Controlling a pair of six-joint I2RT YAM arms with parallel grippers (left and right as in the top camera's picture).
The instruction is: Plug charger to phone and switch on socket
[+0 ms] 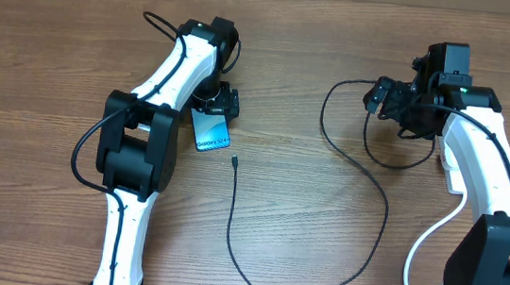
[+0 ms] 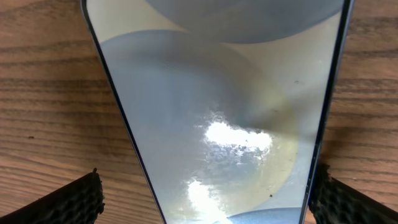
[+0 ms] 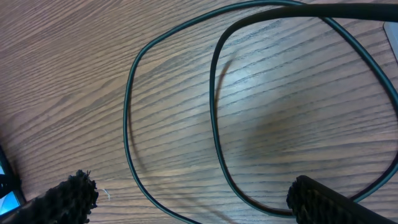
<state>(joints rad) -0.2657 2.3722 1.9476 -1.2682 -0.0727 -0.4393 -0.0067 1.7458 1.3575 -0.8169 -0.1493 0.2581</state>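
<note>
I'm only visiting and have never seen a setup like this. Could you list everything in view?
table: one, brown wood grain, under everything.
phone: one, black bezel, lit light-blue screen, flat on the table below the left gripper.
charger: one, thin black cable, looping across the middle and right; its plug tip lies near the phone, not plugged in.
socket: one, white with a red mark, mostly hidden by the right arm.
white cord: one, thick, curving toward the robot's base.
left gripper: one, black, open astride the phone.
right gripper: one, black, open over a charger loop.
</note>
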